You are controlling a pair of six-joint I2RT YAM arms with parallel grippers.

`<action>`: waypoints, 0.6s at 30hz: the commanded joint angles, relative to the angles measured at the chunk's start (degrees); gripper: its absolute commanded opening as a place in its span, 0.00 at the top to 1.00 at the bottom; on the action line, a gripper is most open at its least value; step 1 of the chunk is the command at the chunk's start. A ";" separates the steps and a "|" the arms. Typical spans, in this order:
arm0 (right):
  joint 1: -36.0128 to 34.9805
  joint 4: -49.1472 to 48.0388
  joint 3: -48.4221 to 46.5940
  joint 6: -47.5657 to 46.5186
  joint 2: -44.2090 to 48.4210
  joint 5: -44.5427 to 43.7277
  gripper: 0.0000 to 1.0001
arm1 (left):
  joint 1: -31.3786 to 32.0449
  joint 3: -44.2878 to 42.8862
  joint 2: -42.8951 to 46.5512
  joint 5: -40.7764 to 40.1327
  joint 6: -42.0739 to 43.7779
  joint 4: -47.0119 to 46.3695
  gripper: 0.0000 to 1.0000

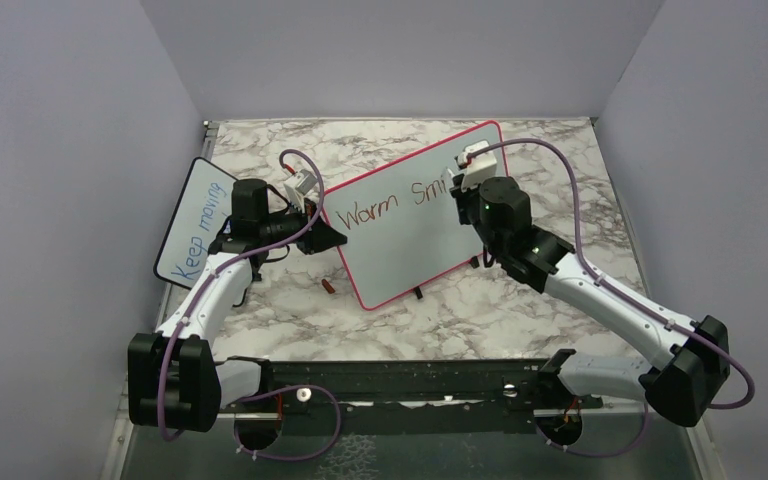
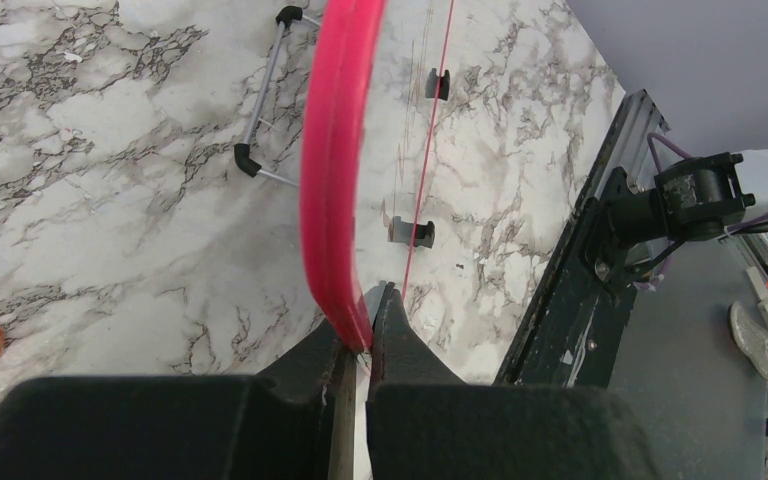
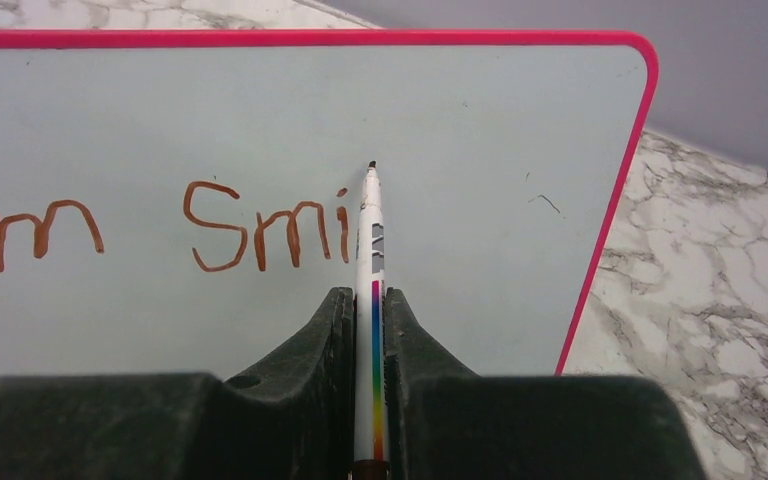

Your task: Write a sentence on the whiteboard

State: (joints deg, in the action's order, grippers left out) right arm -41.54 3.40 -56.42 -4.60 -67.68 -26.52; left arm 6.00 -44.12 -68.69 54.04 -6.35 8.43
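Right gripper (image 3: 370, 300) has its fingers squeezed tight on a white marker (image 3: 369, 225) with a rainbow stripe, tip just right of the "i" in the sentence (image 3: 260, 235), which reads "Warm Smi". Left gripper (image 2: 358, 335) pinches the glossy pink-red rim of the whiteboard (image 1: 410, 250), which is propped at a slant on black feet (image 2: 415, 232) mid-table. The table (image 1: 480, 310) is marble-look, with a smaller board (image 1: 196, 225) with blue writing off left. A tiny reddish thing (image 1: 329, 286) lies by the near corner, maybe a cap, too small to tell.

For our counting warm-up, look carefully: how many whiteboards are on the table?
2. The pink-framed whiteboard stands in the middle of the table, its left edge held by the left gripper; a smaller black-framed board with blue writing is further left. None appears hidden.
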 commanded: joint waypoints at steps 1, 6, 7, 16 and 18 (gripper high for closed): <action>0.40 -4.78 -2.58 -1.86 -1.18 -1.38 0.99 | -0.40 1.05 -0.35 -6.04 5.56 3.18 1.00; 0.83 -5.82 -3.25 -1.99 -2.33 -0.55 1.00 | -0.45 1.05 -0.31 -6.03 5.64 3.18 1.00; 0.92 -6.01 -3.30 -1.99 -2.55 -0.31 0.99 | -0.44 1.05 -0.33 -5.94 5.65 3.18 1.00; 1.28 -3.66 -3.61 -1.42 -3.94 1.25 1.00 | -0.35 0.96 -0.49 -5.88 5.65 3.18 1.00; 1.29 -2.21 -3.40 -1.00 -3.83 1.74 0.99 | -0.41 0.89 -0.65 -5.87 5.65 3.18 1.00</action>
State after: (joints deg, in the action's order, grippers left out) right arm -40.75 -0.19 -58.08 -6.04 -70.91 -26.30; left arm 6.00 -44.12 -68.69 54.06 -6.37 8.40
